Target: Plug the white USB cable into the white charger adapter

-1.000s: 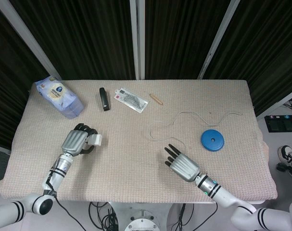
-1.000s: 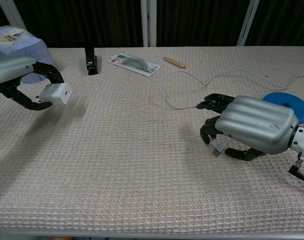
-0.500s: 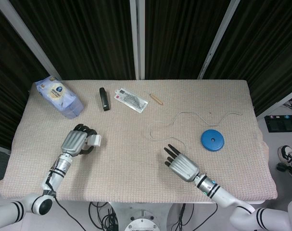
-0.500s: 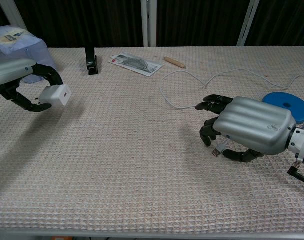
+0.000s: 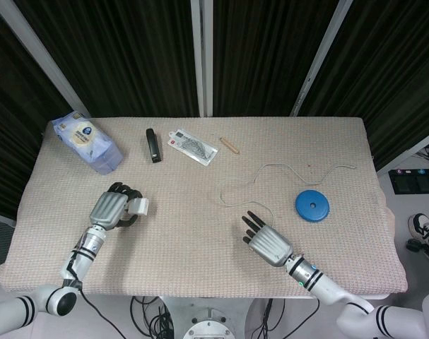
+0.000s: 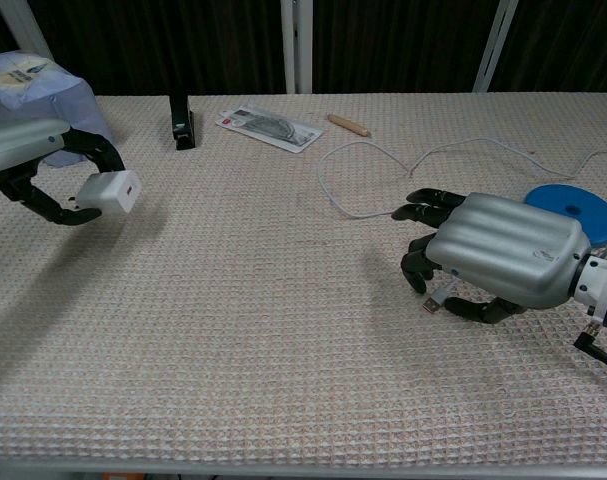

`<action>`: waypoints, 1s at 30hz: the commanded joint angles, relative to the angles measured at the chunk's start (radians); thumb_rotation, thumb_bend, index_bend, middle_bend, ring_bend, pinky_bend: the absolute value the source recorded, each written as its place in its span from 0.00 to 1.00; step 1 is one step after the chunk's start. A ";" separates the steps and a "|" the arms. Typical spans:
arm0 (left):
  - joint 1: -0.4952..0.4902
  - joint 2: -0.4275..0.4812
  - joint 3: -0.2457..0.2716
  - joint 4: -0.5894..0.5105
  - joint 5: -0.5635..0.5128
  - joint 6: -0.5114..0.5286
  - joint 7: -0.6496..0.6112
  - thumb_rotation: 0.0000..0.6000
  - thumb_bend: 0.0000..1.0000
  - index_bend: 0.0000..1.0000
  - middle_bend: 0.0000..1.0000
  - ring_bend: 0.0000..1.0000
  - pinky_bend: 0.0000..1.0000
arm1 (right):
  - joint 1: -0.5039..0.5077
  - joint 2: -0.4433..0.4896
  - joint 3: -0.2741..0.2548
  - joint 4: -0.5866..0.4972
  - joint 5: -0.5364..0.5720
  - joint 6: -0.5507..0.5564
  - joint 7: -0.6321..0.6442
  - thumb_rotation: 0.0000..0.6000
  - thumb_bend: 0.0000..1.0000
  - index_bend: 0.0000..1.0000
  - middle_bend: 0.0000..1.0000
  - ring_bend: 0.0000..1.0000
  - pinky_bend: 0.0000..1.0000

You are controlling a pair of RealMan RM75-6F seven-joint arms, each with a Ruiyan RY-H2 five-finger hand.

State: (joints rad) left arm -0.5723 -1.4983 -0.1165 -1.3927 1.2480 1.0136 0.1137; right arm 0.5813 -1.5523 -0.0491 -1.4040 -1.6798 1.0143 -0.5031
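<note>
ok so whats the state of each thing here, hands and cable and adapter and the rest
left hand: holds the adapter above the table
charger adapter: held, nothing plugged in
right hand: fingers around the plug end, not yet gripping it
USB cable: unplugged, rest loose on the table
blue disc: flat
black stapler: closed

I see a table (image 5: 200,233) under a beige woven cloth (image 6: 283,330), backed by dark pleated curtains (image 5: 136,49) with pale metal posts (image 5: 202,56) between them. At the far right, grey floor (image 5: 412,191) (a shoe sits there). Lighting is even.
</note>
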 commanded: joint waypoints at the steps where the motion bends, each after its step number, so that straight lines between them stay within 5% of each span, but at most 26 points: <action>1: 0.000 0.000 0.000 0.001 0.001 0.000 -0.001 1.00 0.40 0.43 0.38 0.18 0.12 | 0.000 0.000 0.000 0.000 0.001 0.000 -0.001 1.00 0.32 0.48 0.42 0.08 0.00; 19: -0.012 0.009 -0.008 -0.011 0.002 -0.014 -0.001 1.00 0.40 0.43 0.38 0.18 0.12 | -0.007 0.032 0.013 -0.041 -0.002 0.061 0.063 1.00 0.33 0.60 0.46 0.14 0.00; 30: -0.055 0.007 -0.054 -0.041 -0.010 -0.024 0.022 1.00 0.40 0.43 0.38 0.19 0.12 | -0.023 0.124 0.148 -0.224 0.244 0.050 0.199 1.00 0.33 0.61 0.47 0.16 0.00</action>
State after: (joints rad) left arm -0.6219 -1.4882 -0.1644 -1.4293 1.2431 0.9935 0.1305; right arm 0.5584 -1.4526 0.0523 -1.5778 -1.5048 1.0786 -0.3216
